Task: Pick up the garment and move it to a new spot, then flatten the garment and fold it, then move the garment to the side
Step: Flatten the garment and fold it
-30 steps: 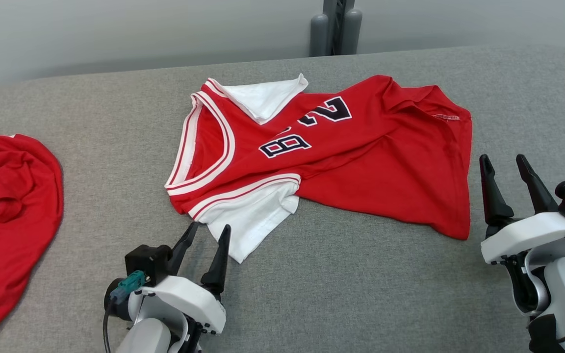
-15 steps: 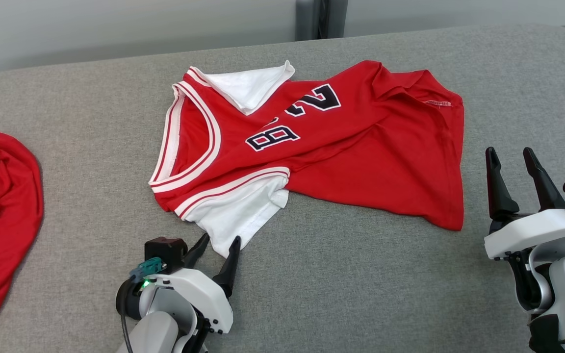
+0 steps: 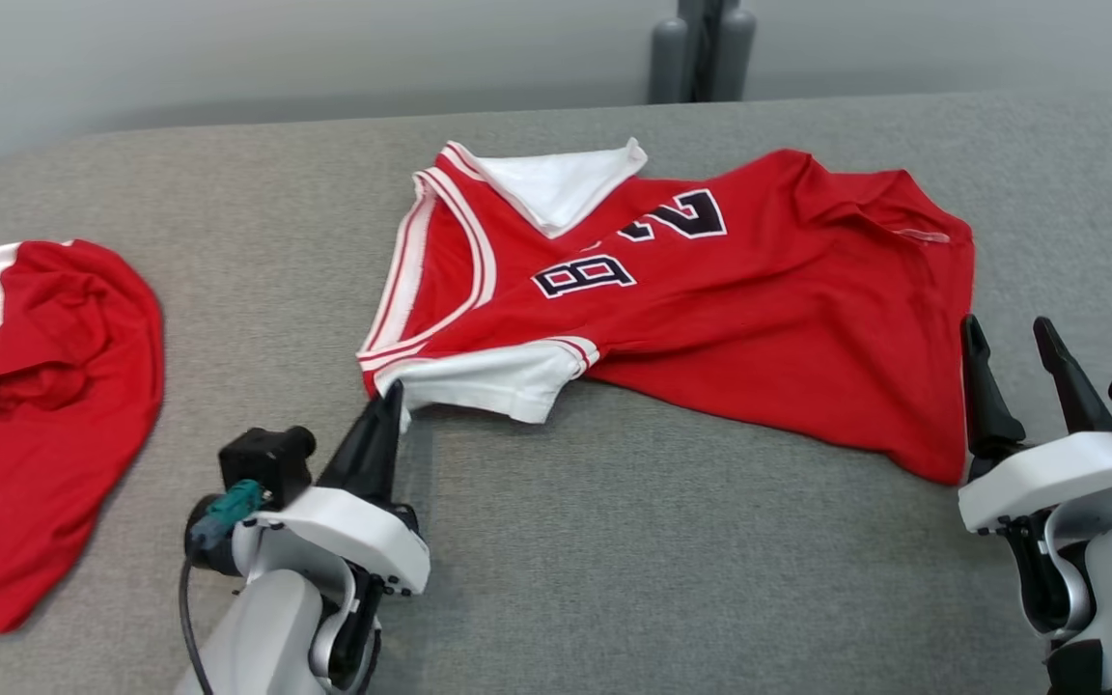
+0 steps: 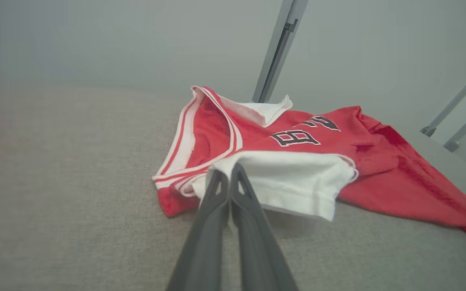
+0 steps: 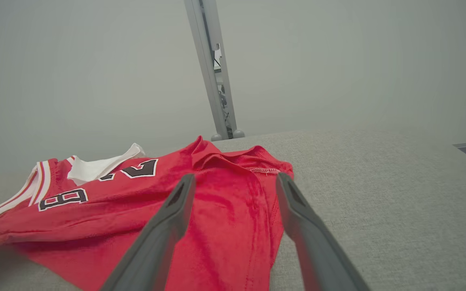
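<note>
Now the jersey (image 3: 759,319), central on the table (image 3: 614,560), is being pinched by its sleeve (image 3: 488,376) edge in the closed left gripper (image 3: 390,396); the right gripper (image 3: 1007,325) is being held open. A slip is being risked by that thin bite.

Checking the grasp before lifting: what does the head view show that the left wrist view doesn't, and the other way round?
Head view adds the right pincer, open, at the jersey's hem. Left wrist view adds two slanted metal rails beyond the table's far edge. Both share the left pincer shut on the white sleeve, the jersey's red body and the grey table.
</note>
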Controlling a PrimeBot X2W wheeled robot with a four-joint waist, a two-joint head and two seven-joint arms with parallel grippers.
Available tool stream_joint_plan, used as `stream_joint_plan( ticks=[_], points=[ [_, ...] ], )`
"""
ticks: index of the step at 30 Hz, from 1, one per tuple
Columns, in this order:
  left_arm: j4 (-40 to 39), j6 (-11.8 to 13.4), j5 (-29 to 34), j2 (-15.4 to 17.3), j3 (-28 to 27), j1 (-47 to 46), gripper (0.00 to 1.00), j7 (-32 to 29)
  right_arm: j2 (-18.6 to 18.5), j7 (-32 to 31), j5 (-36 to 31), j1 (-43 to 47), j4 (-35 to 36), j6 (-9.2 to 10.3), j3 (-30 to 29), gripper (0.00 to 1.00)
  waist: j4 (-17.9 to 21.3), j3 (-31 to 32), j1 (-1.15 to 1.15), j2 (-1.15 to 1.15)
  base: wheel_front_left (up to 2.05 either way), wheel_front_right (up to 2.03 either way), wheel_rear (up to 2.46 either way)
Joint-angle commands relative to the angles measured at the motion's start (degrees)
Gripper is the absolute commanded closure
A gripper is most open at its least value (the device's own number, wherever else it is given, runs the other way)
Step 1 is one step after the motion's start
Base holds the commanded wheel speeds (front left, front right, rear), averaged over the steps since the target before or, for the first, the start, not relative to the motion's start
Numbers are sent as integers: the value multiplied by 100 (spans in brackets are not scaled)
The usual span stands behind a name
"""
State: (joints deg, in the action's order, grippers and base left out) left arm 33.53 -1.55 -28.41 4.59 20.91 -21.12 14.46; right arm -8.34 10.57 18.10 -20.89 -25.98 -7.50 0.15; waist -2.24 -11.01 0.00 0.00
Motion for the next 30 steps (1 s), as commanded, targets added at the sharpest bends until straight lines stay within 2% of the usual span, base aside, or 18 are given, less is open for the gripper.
stream_joint_plan(
  ticks=[1, 9, 12, 15, 16, 17, 18, 24, 30],
  points=[
    [-115, 41, 8, 58, -67, 53, 100, 36, -36, -22, -12, 70, -29, 2, -52, 0, -160, 122, 0, 0, 0, 0, 0],
    [-1006, 192, 131, 230, -504, 567, 100, 74, 55, -1, -227, 154, -341, 2, -352, 0, -605, 416, 0, 0, 0, 0, 0],
    [-1070, 208, 120, 317, -526, 794, 100, 51, 114, -23, -331, 168, -482, 2, -491, 0, -722, 511, 0, 0, 0, 0, 0],
    [-965, 209, 104, 405, -428, 1015, 100, -256, 196, -39, -407, 154, -614, 2, -599, 0, -789, 564, 0, 0, 0, 0, 0],
    [-906, 186, 151, 452, -335, 1086, 84, -432, 212, -38, -433, 144, -648, 2, -615, 0, -799, 574, 0, 0, 0, 0, 0],
    [-865, 190, 190, 491, -266, 1122, 51, -580, 226, -42, -450, 135, -686, 2, -622, 0, -807, 581, 0, 0, 0, 0, 0],
    [-856, 224, 207, 504, -241, 1118, 0, -660, 243, -49, -468, 125, -715, 2, -625, 0, -811, 585, 0, 0, 0, 0, 0],
    [-1022, 354, 274, 428, -229, 1039, 0, -454, 294, -59, -501, 94, -773, 2, -612, 0, -792, 534, 0, 0, 0, 0, 0],
    [-1291, 259, 350, 279, -234, 860, 0, -40, 265, -172, -441, 37, -752, 2, -601, 0, -774, 405, 0, 0, 0, 0, 0]
  ],
)
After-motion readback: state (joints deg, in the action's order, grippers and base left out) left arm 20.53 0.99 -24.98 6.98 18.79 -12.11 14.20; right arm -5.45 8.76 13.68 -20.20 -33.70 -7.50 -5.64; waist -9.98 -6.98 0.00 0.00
